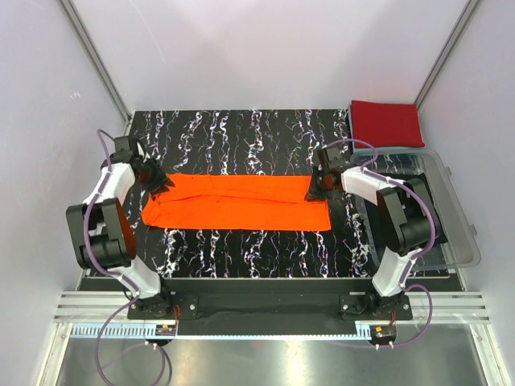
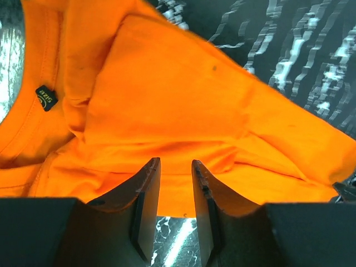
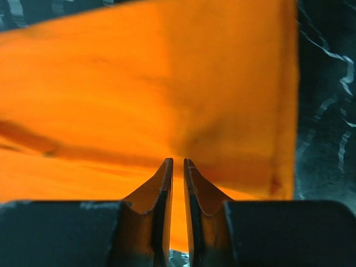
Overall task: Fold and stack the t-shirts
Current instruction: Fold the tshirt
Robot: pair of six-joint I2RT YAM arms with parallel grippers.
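Observation:
The orange t-shirt (image 1: 241, 203) lies flat on the black marbled table (image 1: 241, 133), folded lengthwise into a long strip. My left gripper (image 1: 161, 183) is at its left end, by the collar and its size label (image 2: 47, 98). Its jaws (image 2: 176, 164) stand open over the cloth's edge (image 2: 167, 100) with cloth and table showing between them. My right gripper (image 1: 315, 191) hovers at the strip's far right corner. In the right wrist view its gripper (image 3: 178, 161) shows a slim gap over the orange cloth (image 3: 139, 83), nothing pinched. The red t-shirt (image 1: 386, 122) sits folded at the back right.
A clear plastic bin (image 1: 451, 217) stands off the table's right side, beside the right arm. White walls with metal frame posts close in the back and both sides. The arm bases and a rail run along the near edge.

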